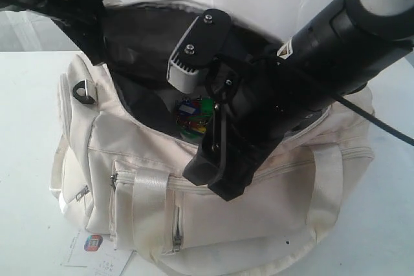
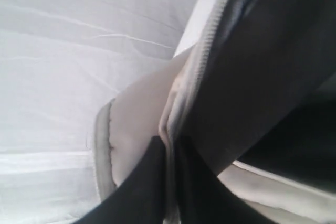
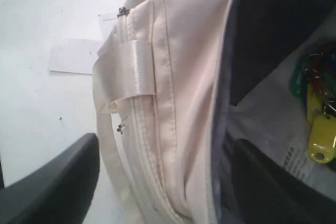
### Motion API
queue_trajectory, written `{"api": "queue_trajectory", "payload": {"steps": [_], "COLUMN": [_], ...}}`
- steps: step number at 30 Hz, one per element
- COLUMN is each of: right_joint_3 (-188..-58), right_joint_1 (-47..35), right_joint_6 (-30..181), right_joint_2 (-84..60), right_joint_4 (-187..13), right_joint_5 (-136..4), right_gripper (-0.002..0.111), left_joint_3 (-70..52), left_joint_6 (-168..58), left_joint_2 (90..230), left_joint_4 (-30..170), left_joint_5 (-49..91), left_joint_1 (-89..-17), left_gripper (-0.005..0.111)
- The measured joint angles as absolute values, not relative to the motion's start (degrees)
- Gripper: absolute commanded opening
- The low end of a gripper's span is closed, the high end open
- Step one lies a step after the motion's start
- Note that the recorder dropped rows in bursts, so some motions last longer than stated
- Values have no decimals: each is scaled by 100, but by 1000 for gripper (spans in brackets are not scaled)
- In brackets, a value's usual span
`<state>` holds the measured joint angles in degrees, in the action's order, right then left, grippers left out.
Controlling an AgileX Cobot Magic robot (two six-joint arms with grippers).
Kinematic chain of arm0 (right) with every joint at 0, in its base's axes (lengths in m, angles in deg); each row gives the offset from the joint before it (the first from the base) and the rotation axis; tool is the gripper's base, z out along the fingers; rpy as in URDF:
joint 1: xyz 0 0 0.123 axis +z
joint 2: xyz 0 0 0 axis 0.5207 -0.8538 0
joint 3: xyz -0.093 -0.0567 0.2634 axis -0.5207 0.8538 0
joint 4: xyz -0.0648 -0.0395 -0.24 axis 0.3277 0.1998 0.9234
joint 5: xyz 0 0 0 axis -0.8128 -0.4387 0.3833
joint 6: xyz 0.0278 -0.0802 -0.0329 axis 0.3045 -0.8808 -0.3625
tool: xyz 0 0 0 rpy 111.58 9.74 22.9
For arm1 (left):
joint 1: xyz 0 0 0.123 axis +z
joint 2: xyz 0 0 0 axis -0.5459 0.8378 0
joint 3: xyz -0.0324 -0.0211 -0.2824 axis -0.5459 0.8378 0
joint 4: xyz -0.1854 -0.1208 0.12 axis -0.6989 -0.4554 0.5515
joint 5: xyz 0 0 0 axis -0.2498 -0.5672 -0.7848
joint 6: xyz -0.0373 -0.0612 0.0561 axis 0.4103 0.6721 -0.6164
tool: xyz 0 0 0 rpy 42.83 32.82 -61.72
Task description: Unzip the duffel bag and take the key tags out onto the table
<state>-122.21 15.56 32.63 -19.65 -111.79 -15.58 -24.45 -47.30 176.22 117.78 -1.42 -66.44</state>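
Right end effector [image 3: 163,148] wide open, nothing held, straddling near wall of duffel bag [image 1: 259,211]: one finger outside, other inside. Left end effector [image 2: 170,148] pinched tight on zip edge of bag opening. Key tags [image 1: 194,116] down inside open bag, close to right fingers, untouched. Bag sitting on table [image 1: 26,127].

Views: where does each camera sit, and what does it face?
Exterior: high up, looking down into the open bag; left arm and right arm show.
Left wrist: close at the bag's rim; left gripper pinches it.
Right wrist: above the bag's near rim, looking down at it; right gripper open.
Shared: exterior and right wrist both show the key tags.
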Motion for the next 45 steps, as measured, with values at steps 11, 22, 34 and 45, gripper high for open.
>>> {"api": "queue_trajectory", "payload": {"steps": [11, 22, 34, 45], "right_joint_3": [-12221, -12221, -12221, -12221], "right_joint_1": [1556, 1556, 1556, 1556], "right_joint_6": [3274, 3359, 3359, 3363], "right_joint_2": [-1965, -1965, -1965, -1965], "right_joint_4": [-11179, -11201, -11201, -11201], "right_joint_5": [-1568, -1568, -1568, -1568], "right_gripper": [66, 66, 66, 66], "left_joint_3": [-2445, -2494, -3101, -3739], "left_joint_6": [-2774, -2753, -2277, -1757], "left_joint_2": [18478, 18622, 18622, 18622], "left_joint_4": [12013, 12252, 12807, 13635], "left_joint_5": [35, -289, -617, -892], "left_joint_1": [-5686, -5631, -5631, -5631], "left_gripper": [16, 87, 88, 88]}}
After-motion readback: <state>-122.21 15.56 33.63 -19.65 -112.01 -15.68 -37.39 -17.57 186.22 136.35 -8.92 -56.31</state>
